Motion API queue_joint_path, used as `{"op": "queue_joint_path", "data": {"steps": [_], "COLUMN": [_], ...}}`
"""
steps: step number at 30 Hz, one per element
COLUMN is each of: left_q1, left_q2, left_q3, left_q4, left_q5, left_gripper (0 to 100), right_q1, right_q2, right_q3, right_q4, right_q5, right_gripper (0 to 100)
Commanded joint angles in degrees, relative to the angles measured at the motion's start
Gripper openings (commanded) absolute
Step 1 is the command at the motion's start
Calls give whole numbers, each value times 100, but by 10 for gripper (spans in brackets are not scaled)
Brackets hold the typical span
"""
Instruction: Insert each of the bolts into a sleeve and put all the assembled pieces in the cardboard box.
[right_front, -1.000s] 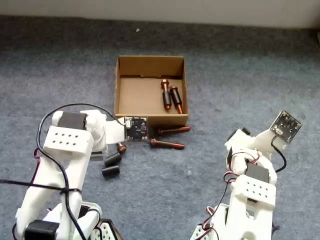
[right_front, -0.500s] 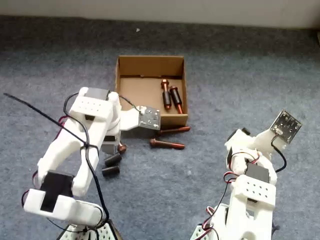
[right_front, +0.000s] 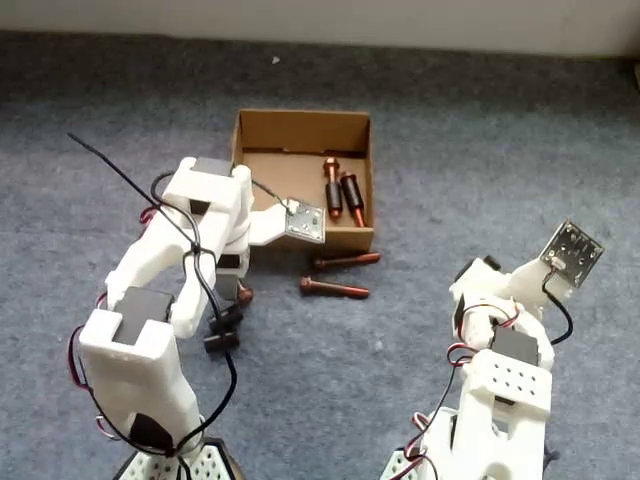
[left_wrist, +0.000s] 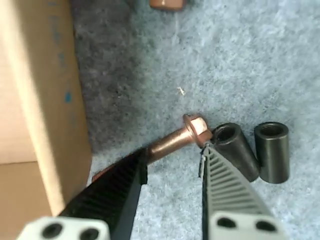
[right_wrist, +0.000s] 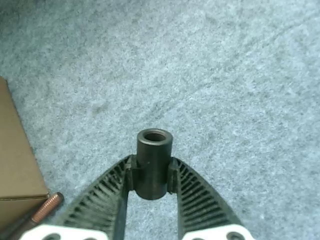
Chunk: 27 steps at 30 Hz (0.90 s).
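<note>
Left gripper (left_wrist: 172, 159) is low over the grey carpet (left_wrist: 260, 60), just beside the front outer wall of the cardboard box (left_wrist: 35, 100). Its fingers (left_wrist: 220, 185) are moderately apart, one on each side of the shank of a copper bolt (left_wrist: 172, 142) lying on the carpet, and are not closed on it. Two loose sleeves (left_wrist: 271, 152) lie side by side at the bolt's head, the nearer one right against it. Right gripper (right_wrist: 151, 172) is off to the right of the box over bare carpet, with its fingers clamped on a black sleeve (right_wrist: 154, 145), open bore facing the wrist camera. In the high view, two assembled pieces (right_front: 331, 198) lie inside the box near its right wall. Two more bolts (right_front: 335, 288) lie on the carpet just in front of the box, roughly parallel.
</note>
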Motion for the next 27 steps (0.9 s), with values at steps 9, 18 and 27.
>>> {"op": "queue_joint_path", "data": {"steps": [9, 18, 27], "left_q1": [822, 1473, 1543], "left_q2": [251, 251, 198], "left_q3": [-347, -338, -576], "left_q4": [-9, 35, 123], "left_q5": [246, 624, 1864], "left_gripper": [171, 52, 105], "right_q1": [-295, -286, -295], "right_q2": [-163, -180, -180], "right_q3": [-57, -57, -57], "right_q4": [-127, -127, -127], "right_q5": [220, 237, 237], "right_gripper": [4, 4, 4]}}
